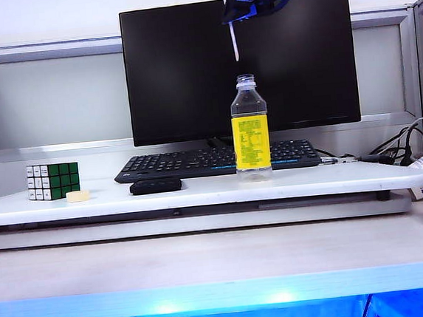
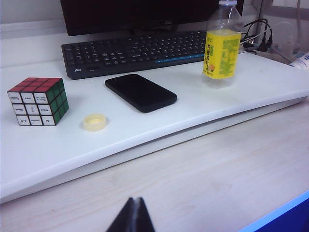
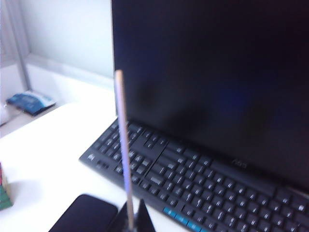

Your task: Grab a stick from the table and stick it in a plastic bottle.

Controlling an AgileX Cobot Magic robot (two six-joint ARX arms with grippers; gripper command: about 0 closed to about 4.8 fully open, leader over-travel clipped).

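Note:
The clear plastic bottle (image 1: 250, 129) with a yellow label stands uncapped on the white shelf board, in front of the keyboard; it also shows in the left wrist view (image 2: 222, 46). High above it, at the top of the exterior view, my right gripper (image 1: 233, 16) is shut on the stick (image 1: 234, 41), which hangs down, its lower tip a little above and just left of the bottle mouth. In the right wrist view the stick (image 3: 123, 145) juts out from between the shut jaws of the right gripper (image 3: 131, 220). My left gripper (image 2: 135, 200) is shut, empty, low over the table (image 2: 217, 179).
On the white shelf board (image 1: 199, 191) lie a Rubik's cube (image 1: 53, 180), a yellow bottle cap (image 1: 78, 195), a black phone (image 1: 155, 186) and a black keyboard (image 1: 215, 160). A dark monitor (image 1: 189, 71) stands behind. Cables (image 1: 403, 145) trail at the right.

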